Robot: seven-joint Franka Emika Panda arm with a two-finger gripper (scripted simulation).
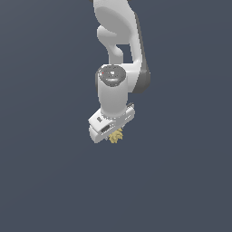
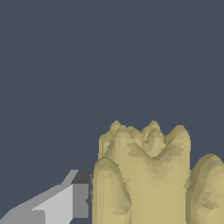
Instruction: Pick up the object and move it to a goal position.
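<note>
In the exterior view there is nothing showing toward the left but flat, dark grey ground; no goal marker is appearing anywhere in it. Moving toward the middle, the arm (image 1: 118, 50) is reaching down from the top edge, its white links folding so that the wrist is pointing nearly straight down, which is putting the hand squarely over its load. The gripper (image 1: 114, 134) is sitting at the bottom of the arm, tilted slightly, and the chunk (image 1: 116, 136) is poking out just beneath its right-hand end, mustard-yellow and jagged against the white housing. It is looking tucked up under the hand, not lying apart from it, though I cannot tell from this view whether it is clear of the ground.

In the wrist view, going the same way, one finger (image 2: 65, 202) is showing at the lower left, a grey-white bar with a dark pad facing inward. That pad is pressing right against the flank of the chunk (image 2: 148, 175), which is filling the lower right with its bumpy lobes. The other finger is hidden behind the chunk, so the grip is showing from one side only; judging by the contact, the fingers are standing wide apart and clamping the chunk between them.

My guess is that the pick is done and the carry to the goal is under way, with the goal itself not in view.
</note>
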